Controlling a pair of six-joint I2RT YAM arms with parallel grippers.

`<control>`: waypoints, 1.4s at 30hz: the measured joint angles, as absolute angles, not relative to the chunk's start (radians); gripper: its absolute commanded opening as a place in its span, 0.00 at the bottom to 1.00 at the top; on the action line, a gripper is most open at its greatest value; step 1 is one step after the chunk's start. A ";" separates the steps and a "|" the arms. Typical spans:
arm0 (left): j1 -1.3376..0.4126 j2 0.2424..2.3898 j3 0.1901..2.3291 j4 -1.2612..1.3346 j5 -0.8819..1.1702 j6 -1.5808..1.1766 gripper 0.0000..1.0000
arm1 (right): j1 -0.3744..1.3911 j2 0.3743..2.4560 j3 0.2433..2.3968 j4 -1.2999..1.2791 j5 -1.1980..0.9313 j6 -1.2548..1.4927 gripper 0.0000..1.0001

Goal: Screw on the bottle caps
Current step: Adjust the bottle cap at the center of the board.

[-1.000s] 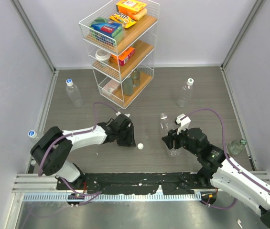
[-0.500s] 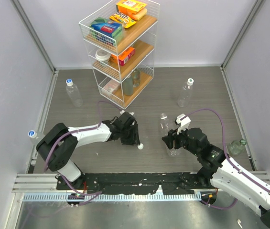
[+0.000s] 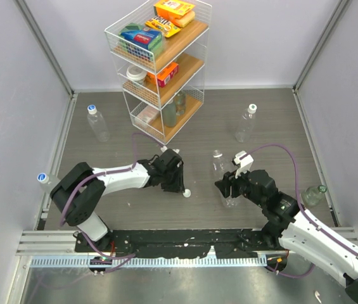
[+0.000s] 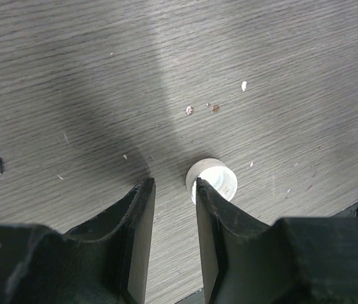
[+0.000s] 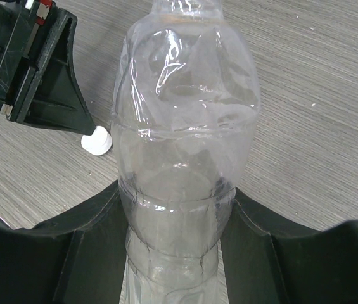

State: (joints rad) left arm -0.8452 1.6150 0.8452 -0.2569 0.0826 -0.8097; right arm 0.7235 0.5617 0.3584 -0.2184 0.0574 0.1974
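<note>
Right claw (image 5: 175,196) clamps 1 uncapped bottle (image 5: 185,95). Left claw (image 4: 171,187), apart and empty, sits just beside a loose cap (image 4: 213,179) on the desk (image 4: 71,63). 3 other bottles (image 3: 99,126) look capped.

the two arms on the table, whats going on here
The right gripper has a clear bottle clamped between its fingers; in the top view the bottle's neck has no cap on it. The left gripper is down at the table beside a loose white cap. Its jaws are open with nothing between them, and the cap lies just outside one finger, so it is not yet picked up and nothing is screwed on.
</note>
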 measured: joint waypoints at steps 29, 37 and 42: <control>-0.879 1.690 0.958 -0.402 -0.041 -0.774 0.00 | 0.723 0.556 0.358 -0.218 0.073 0.197 0.26; -0.879 1.685 0.951 -0.395 -0.039 -0.773 0.02 | 0.723 0.556 0.358 -0.218 0.073 0.197 0.26; -0.877 1.678 0.939 -0.378 -0.030 -0.773 0.03 | 0.723 0.551 0.358 -0.218 0.083 0.185 0.29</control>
